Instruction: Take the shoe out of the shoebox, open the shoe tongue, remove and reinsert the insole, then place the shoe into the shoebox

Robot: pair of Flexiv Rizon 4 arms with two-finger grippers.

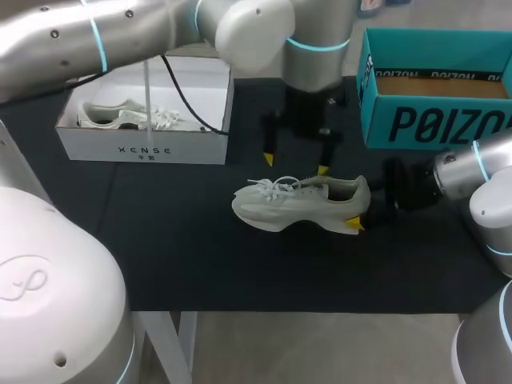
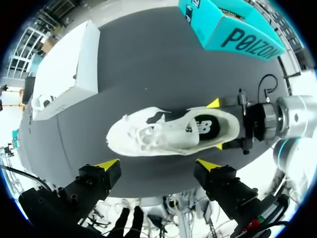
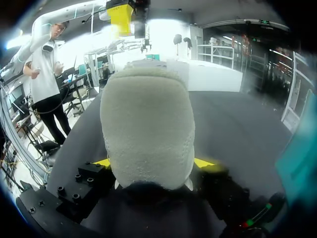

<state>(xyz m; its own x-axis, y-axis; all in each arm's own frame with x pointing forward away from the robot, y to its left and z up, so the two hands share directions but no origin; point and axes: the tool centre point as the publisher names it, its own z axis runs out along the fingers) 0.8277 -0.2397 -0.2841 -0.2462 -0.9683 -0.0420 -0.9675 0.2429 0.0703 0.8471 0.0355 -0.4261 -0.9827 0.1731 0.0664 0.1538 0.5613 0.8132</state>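
Observation:
A white sneaker [image 1: 300,204] stands upright on the black mat, toe toward the white box; its dark insole [image 2: 205,128] shows through the opening. My right gripper [image 1: 364,204] is shut on the heel [image 3: 146,124], a yellow tip on each side, as the left wrist view [image 2: 216,125] also shows. My left gripper [image 1: 295,164] hangs open just beyond the shoe's laces, touching nothing. In its own view the left gripper [image 2: 157,164] has both fingers beside the sneaker [image 2: 168,131], well apart from it.
An open white shoebox [image 1: 144,144] at the back left holds a second white shoe [image 1: 120,116]. An open teal shoebox [image 1: 432,120] stands at the back right, close to my right arm. The black mat [image 1: 184,256] is bare toward the front edge.

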